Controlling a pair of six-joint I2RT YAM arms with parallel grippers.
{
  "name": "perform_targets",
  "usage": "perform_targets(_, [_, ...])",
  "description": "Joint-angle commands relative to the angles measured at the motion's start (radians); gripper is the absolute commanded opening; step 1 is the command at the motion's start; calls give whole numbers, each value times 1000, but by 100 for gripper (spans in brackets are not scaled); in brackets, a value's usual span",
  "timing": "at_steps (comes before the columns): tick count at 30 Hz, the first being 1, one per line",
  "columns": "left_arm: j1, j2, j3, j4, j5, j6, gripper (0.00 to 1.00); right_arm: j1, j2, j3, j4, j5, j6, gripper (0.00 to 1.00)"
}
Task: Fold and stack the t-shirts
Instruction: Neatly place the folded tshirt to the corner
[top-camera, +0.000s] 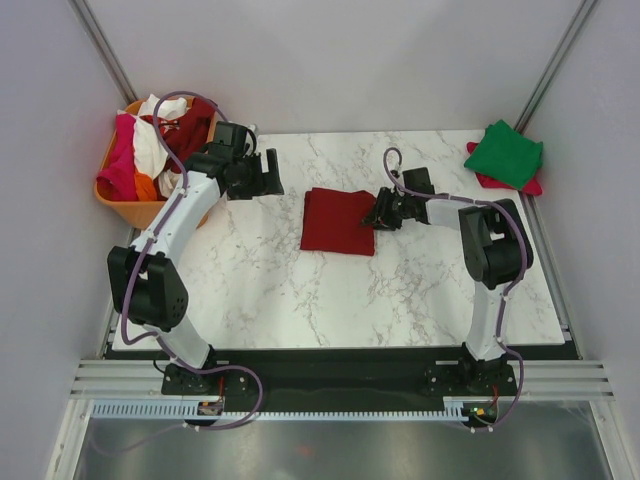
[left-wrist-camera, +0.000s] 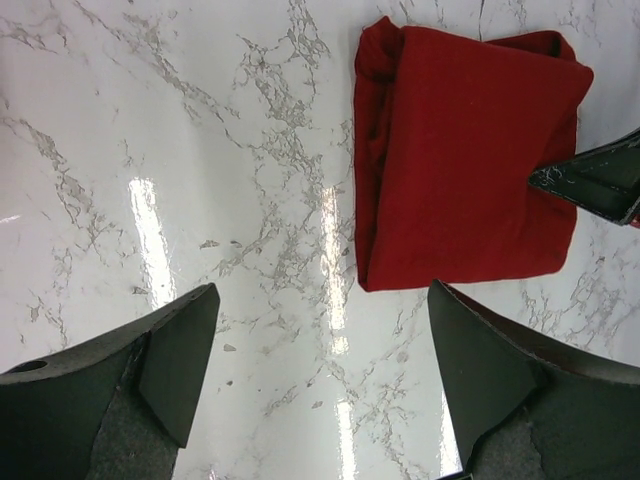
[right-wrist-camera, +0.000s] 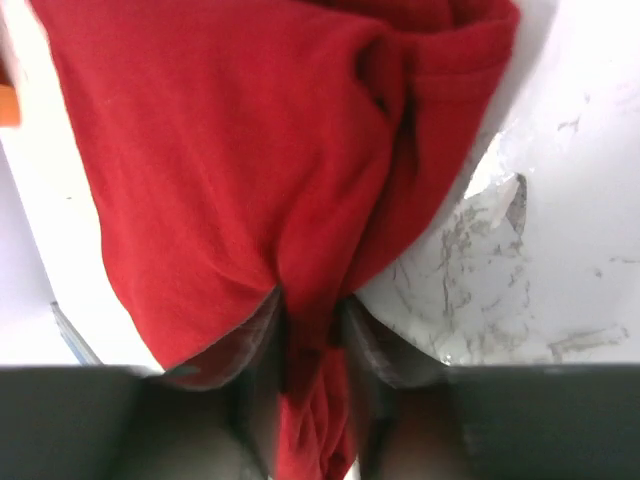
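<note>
A folded dark red t-shirt lies in the middle of the marble table. My right gripper is shut on its right edge; in the right wrist view the red cloth is pinched between the fingers. My left gripper is open and empty above the table, left of the shirt, which also shows in the left wrist view. A folded green t-shirt lies on a pink-red one at the back right. Unfolded shirts, white, pink-red and orange, fill the basket.
The orange plastic basket stands at the table's back left corner, behind my left arm. Grey walls close in both sides. The right fingertip shows in the left wrist view at the shirt's edge.
</note>
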Motion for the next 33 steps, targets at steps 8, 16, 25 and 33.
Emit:
perform_targets(8, [11,-27,-18,17,-3,40,92,-20,47,60,-130,57,-62,0])
perform_targets(16, [11,-34,-31,24,32,27,92,-121,51,407,-470,290,-326,0])
perform_targets(25, [9,-30,-46,36,94,4,92,-269,272,902,-691,422,-387,0])
perform_targets(33, [9,-19,-54,46,146,-20,91,-354,454,1293,-754,453,-447,0])
